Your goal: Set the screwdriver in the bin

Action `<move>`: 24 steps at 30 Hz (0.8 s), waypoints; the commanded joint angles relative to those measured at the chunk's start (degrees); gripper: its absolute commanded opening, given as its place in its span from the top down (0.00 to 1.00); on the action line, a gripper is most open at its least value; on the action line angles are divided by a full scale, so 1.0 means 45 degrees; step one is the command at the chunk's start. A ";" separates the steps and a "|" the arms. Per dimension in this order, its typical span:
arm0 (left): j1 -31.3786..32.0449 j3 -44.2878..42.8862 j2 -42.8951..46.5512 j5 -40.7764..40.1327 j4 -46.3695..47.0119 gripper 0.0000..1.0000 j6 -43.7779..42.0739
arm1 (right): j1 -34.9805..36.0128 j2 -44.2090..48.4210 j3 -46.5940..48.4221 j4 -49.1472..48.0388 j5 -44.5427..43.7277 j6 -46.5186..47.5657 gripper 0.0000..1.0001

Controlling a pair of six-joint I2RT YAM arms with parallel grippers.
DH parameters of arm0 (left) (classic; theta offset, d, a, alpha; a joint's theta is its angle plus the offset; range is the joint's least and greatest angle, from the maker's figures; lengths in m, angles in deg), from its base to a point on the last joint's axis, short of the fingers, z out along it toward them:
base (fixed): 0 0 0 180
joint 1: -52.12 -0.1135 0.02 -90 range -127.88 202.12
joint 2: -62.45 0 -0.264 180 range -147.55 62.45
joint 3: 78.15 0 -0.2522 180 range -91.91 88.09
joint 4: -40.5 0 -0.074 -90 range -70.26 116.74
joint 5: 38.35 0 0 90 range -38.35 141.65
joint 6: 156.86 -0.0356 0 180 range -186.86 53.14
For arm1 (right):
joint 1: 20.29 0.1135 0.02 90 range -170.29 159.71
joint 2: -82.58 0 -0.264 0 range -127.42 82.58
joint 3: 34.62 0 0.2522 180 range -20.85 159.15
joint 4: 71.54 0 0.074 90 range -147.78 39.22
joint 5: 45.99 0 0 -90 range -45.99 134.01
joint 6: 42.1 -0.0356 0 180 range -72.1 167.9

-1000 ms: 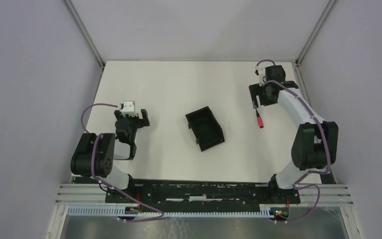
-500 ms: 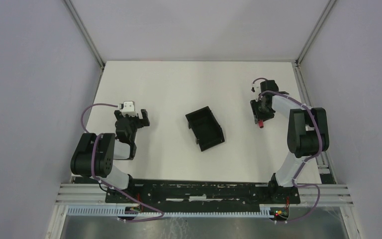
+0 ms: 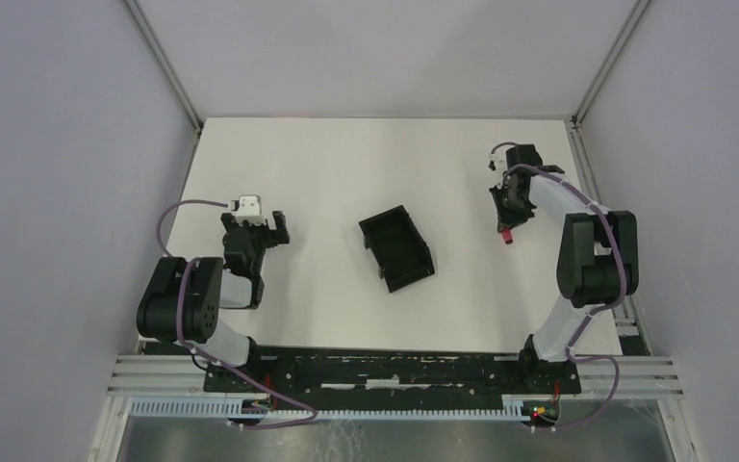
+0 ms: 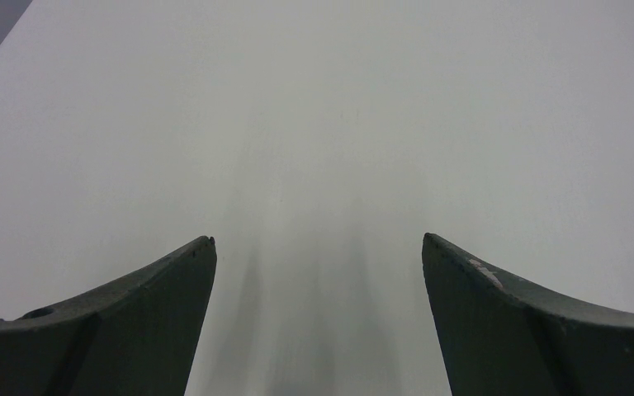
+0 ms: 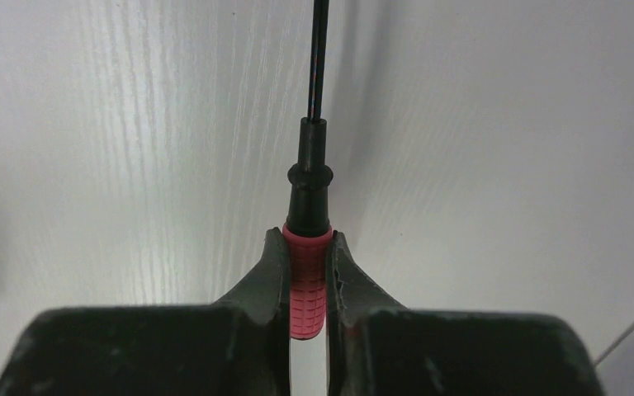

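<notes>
The screwdriver (image 5: 307,280) has a red ribbed handle and a thin black shaft running up the right wrist view. My right gripper (image 5: 307,238) is shut on that red handle, one finger pressing each side. From above, the right gripper (image 3: 508,223) sits at the table's right side with the screwdriver's (image 3: 506,236) red end showing just below it. The black open-topped bin (image 3: 396,248) stands at the middle of the table, well left of the right gripper. My left gripper (image 4: 318,241) is open over bare white table, and from above the left gripper (image 3: 262,229) rests left of the bin.
The white table (image 3: 346,173) is walled by grey panels on the left, right and back, with metal frame posts (image 3: 164,63) at the back corners. A metal rail (image 3: 394,371) runs along the near edge by the arm bases.
My right gripper came down toward the near side onto the screwdriver and shut on its red handle. The left arm and the bin have not moved.
</notes>
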 commanded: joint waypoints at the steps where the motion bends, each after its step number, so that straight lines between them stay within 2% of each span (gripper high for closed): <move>1: -0.0045 -0.0136 0.0094 0.0102 0.0382 0.00 0.0184 | -0.0058 0.1601 0.1937 0.2305 -0.0158 -0.0049 1.00; 7: -0.0045 -0.0136 0.0084 0.0102 0.0382 0.00 0.0184 | -0.0021 0.2560 0.3162 0.3471 -0.0344 -0.0530 1.00; 11: -0.0045 -0.0136 0.0094 0.0102 0.0381 0.00 0.0184 | 0.0677 0.2969 0.3354 0.3455 -0.0319 -0.0943 1.00; 13: -0.0045 -0.0136 0.0094 0.0102 0.0382 0.00 0.0184 | 0.1521 0.3138 0.3366 0.3208 -0.0340 -0.1325 1.00; 18: -0.0050 -0.0136 0.0094 0.0102 0.0382 0.00 0.0184 | 0.4867 0.3086 0.3590 0.2274 -0.0422 -0.2244 1.00; 24: -0.0045 -0.0136 0.0094 0.0102 0.0382 0.00 0.0184 | 0.8226 0.2655 0.3072 0.1010 0.0751 -0.1929 1.00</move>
